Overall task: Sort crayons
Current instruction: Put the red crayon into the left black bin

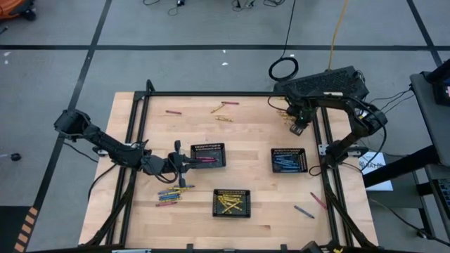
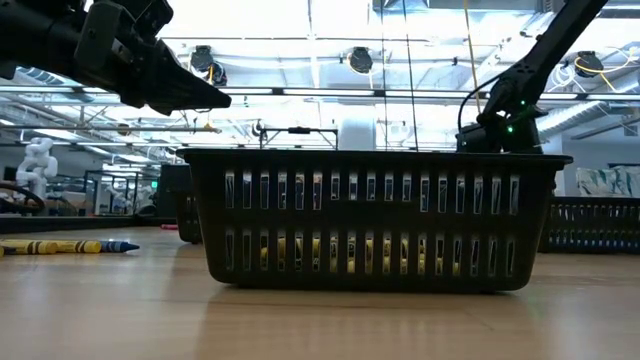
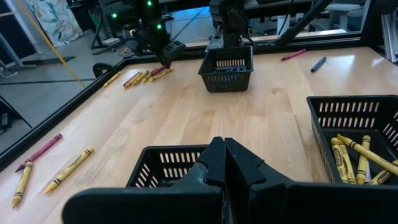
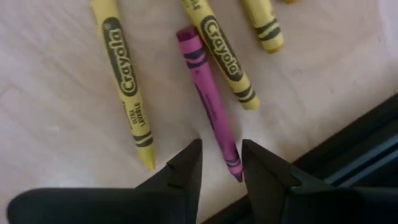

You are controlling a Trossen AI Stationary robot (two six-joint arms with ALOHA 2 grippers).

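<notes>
My right gripper point(image 4: 221, 163) is open at the table's far right point(image 1: 299, 126), pointing down. Its fingers stand on either side of the pointed end of a pink crayon point(image 4: 208, 93), which lies flat on the wood among yellow crayons point(image 4: 124, 74). I cannot tell whether they touch it. My left gripper point(image 3: 224, 155) is shut with nothing showing between its fingers. It hovers by the left end of the black mesh tray point(image 1: 209, 156) that holds pink crayons.
A tray with blue crayons point(image 1: 289, 160) stands right of centre. A tray with yellow crayons point(image 1: 232, 203) stands near the front. Loose crayons lie at the front left point(image 1: 172, 193), the far middle point(image 1: 223, 109) and the front right point(image 1: 309, 207). A black frame rail point(image 4: 348, 162) runs beside my right gripper.
</notes>
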